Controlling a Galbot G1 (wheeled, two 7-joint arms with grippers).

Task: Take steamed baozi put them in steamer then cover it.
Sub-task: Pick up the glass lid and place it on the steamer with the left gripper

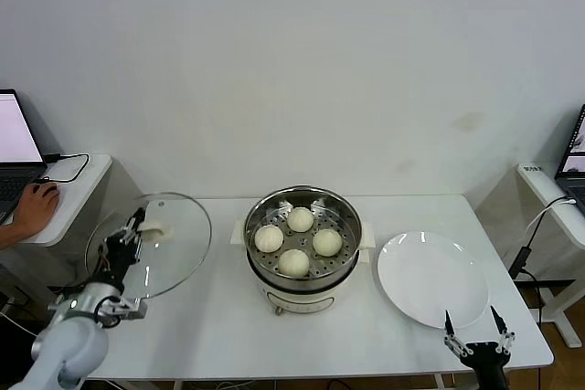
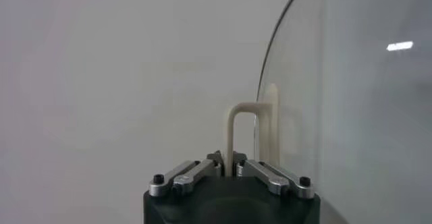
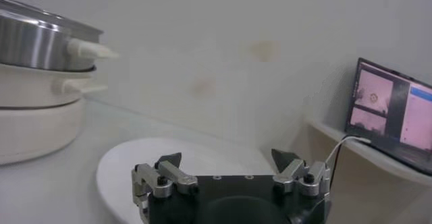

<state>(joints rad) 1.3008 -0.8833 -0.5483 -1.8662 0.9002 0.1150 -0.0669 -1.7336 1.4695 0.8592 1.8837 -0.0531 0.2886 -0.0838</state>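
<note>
Several cream-white baozi (image 1: 300, 219) sit on the perforated tray inside the steel steamer (image 1: 345, 205) at the table's middle. My left gripper (image 1: 135, 223) is shut on the cream handle (image 2: 239, 127) of the round glass lid (image 1: 174, 258), holding the lid tilted on edge above the table's left end, left of the steamer. The lid also shows in the left wrist view (image 2: 351, 110). My right gripper (image 1: 473, 326) is open and empty at the table's front right corner, just before the white plate (image 1: 430, 280). The right wrist view shows the steamer (image 3: 34, 43) and the plate (image 3: 135, 161).
A side table with a laptop (image 1: 14, 148) and a person's hand (image 1: 32, 207) stands at far left. Another laptop (image 3: 395, 110) sits on a stand at far right. The wall rises behind the table.
</note>
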